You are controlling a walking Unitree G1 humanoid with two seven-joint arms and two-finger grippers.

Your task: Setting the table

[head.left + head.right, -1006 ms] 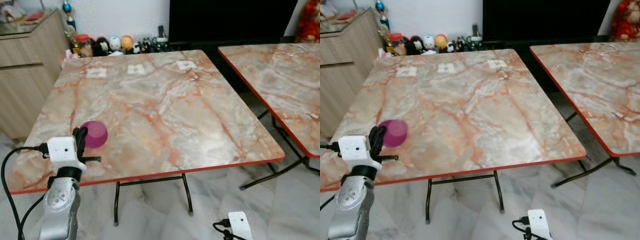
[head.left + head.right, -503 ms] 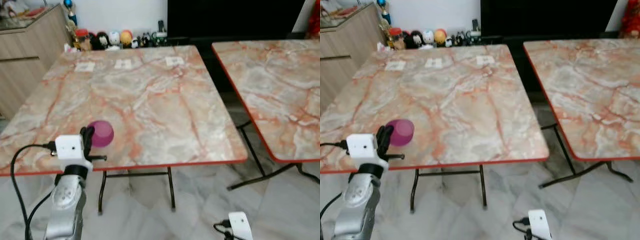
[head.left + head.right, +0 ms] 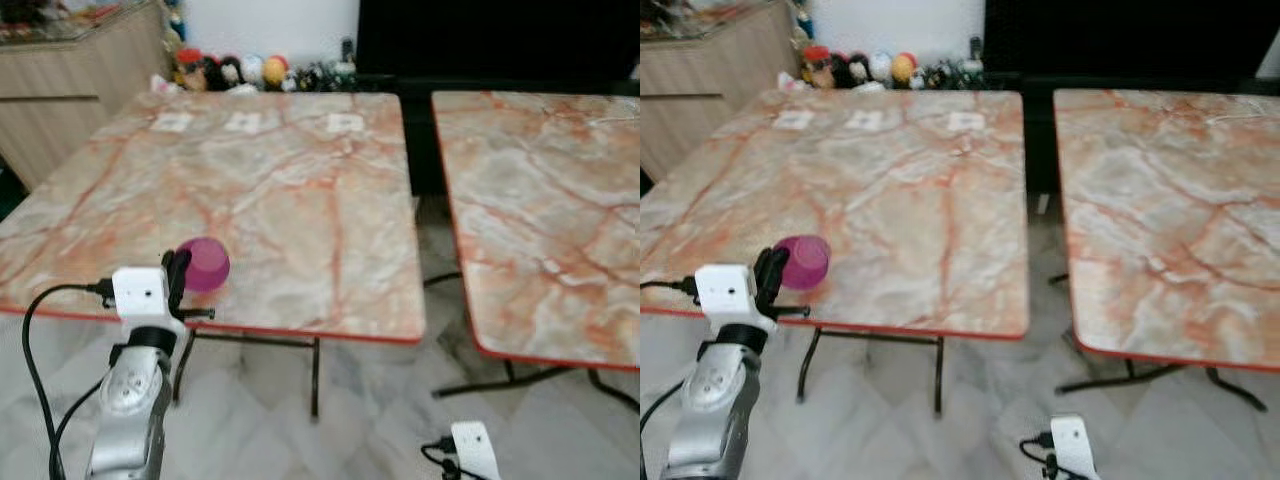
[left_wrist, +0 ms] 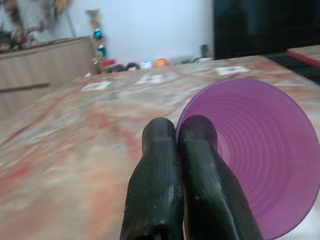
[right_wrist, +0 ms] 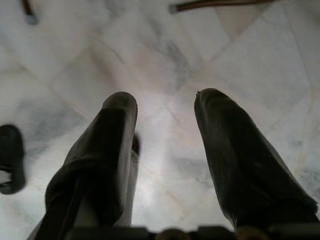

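Purple cup (image 3: 205, 264) sits pinched by its rim in the left gripper (image 3: 176, 278), whose two black fingers (image 4: 165, 185) are clamped together on the near wall of the cup, mouth turned toward the wrist camera. Compared with a second ago the whole scene has slid: the marble table (image 3: 280, 190) now lies further off and more to the robot's left, its red near edge is fully in sight with the floor (image 3: 340, 420) below it, and more of the second table (image 3: 540, 210) shows to its right. That reads as the robot stepping back and turning, not the cup moving; the cup keeps its place against the gripper, held over the middle of the near side of the marble table. My judgement is that the cup has not been set down yet and a spot is still to be chosen.

Inside, the cup is empty, only its ribbed purple wall showing. At the far edge of the marble table lie three small white cards (image 3: 244, 122).

Right of the marble table and low over the floor, the right gripper (image 5: 165, 150) hangs idle, fingers spread with nothing between them.
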